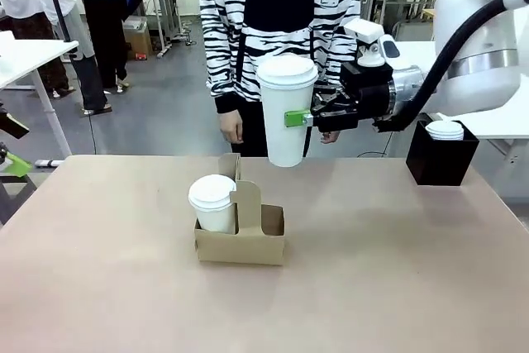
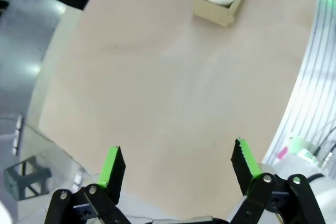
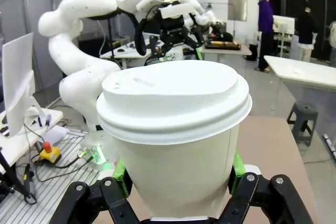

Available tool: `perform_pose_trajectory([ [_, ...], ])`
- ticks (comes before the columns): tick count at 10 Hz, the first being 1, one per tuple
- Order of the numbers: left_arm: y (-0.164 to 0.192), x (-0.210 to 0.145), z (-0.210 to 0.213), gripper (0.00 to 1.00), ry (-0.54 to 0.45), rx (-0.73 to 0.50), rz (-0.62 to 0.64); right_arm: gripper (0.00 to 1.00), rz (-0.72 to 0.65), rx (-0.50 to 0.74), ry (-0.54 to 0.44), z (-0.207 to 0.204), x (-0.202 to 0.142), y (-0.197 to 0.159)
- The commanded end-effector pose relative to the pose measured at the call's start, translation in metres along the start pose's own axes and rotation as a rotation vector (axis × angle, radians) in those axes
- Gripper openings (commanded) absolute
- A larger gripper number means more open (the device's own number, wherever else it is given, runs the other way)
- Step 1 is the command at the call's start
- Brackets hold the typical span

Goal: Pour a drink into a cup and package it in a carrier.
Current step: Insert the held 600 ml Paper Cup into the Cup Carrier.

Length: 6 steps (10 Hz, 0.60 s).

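Observation:
My right gripper is shut on a tall white lidded cup, holding it upright in the air above and behind the carrier. The same cup sits between the green pads in the right wrist view. The brown cardboard carrier stands mid-table with a second white lidded cup in its left hole; its right hole is vacant. My left gripper hangs open over the table's near-left part, far from the carrier. The drink carafe is out of view.
A black box holding white lids stands at the table's far right. A person in a striped top stands behind the far edge, one hand hanging near the table. Bare tabletop surrounds the carrier.

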<state>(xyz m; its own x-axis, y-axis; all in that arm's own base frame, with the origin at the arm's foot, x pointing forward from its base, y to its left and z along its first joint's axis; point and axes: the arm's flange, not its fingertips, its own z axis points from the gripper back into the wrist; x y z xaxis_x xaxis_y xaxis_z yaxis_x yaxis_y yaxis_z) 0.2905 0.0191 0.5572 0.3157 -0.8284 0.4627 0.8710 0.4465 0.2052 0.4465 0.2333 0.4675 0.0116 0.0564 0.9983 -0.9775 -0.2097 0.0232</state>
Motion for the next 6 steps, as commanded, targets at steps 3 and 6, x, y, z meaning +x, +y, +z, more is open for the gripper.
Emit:
perform_pose_trajectory([
  [3,-0.002,0.001,0.001,1.0,0.014,0.004,-0.002,0.81,-0.005,-0.008,0.0,0.004,0.001,0.0],
  [6,-0.003,-0.016,-0.029,1.0,-0.067,0.135,-0.14,0.81,0.006,0.126,-0.044,-0.02,-0.036,-0.016],
])
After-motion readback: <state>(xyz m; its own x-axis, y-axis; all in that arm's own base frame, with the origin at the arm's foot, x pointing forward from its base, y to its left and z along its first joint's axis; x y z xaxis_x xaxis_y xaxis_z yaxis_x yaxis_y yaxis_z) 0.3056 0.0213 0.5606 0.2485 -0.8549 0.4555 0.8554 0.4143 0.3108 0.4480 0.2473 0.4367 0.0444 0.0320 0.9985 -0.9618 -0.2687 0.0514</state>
